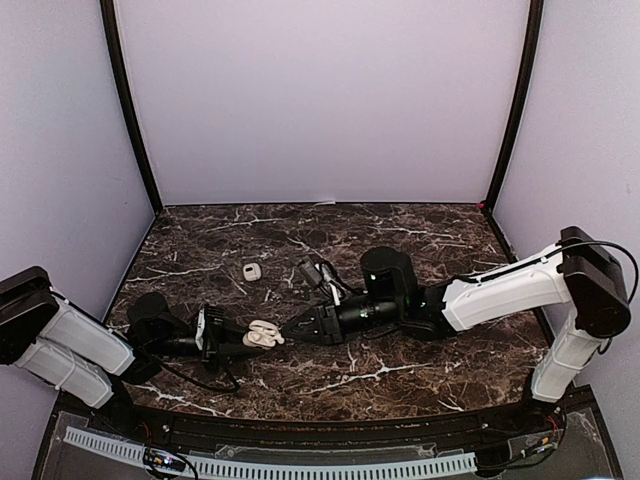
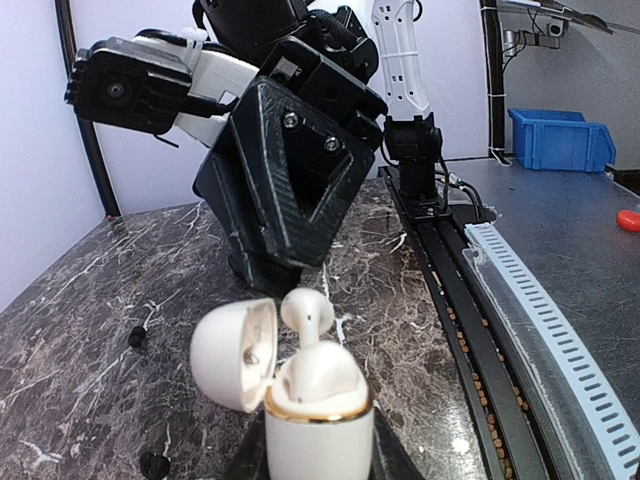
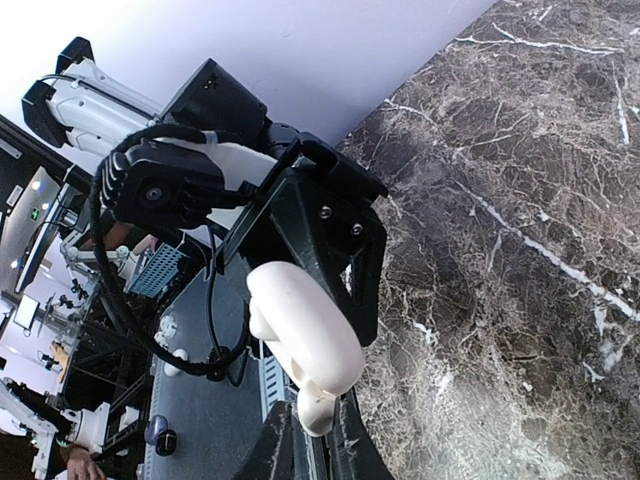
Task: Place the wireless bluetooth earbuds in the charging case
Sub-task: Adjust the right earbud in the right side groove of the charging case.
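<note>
Pinching 1 white stemmed earbud (image 2: 305, 308), right gripper (image 3: 312, 445) hovers at the open glossy white case (image 2: 318, 425) the left gripper (image 1: 250, 337) clamps; insertion remains.

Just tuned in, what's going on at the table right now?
The left end effector is clamped on an open white charging case, lid swung aside. The right end effector pinches a white earbud at the case's mouth, not fully seated. Another small white case lies on the marble table farther back.
</note>
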You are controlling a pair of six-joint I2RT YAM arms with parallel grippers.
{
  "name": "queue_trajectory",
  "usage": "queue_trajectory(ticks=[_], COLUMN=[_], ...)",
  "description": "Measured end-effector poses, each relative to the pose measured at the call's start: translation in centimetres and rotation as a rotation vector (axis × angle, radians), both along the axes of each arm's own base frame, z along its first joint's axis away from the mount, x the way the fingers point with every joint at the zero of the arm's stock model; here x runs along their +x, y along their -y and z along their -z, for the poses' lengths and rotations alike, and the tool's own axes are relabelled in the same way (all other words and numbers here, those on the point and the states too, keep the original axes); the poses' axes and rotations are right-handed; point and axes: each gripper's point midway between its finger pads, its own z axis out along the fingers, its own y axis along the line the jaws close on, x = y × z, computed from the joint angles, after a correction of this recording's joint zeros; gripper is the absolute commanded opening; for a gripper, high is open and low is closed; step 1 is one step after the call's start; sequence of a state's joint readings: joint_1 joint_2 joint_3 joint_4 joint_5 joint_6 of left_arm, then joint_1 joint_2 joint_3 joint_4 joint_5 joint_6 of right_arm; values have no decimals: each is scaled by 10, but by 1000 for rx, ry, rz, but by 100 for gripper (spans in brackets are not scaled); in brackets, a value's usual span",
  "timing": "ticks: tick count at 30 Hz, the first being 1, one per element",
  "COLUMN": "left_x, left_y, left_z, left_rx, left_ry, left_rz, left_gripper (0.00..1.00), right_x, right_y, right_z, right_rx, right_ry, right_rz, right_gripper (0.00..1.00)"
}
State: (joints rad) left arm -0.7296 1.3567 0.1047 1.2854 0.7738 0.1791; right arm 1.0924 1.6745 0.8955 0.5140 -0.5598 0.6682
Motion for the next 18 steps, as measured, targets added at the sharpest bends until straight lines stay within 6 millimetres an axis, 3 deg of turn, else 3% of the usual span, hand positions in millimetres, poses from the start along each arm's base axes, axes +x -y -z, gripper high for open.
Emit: queue_trajectory(ticks=[11, 18], left_x=[0, -1], left_y=[1, 1], left_z=[-1, -1], left_rx=[-1, -1], left_ry=[1, 0], left_rz=[5, 10], left_gripper=[8, 8], right_x=[-4, -8], right_y=[-5, -6], right_z=[8, 8], right_rx=[-26, -33], right_ry=[-11, -7], right_rz=[-17, -38], right_gripper=[8, 18])
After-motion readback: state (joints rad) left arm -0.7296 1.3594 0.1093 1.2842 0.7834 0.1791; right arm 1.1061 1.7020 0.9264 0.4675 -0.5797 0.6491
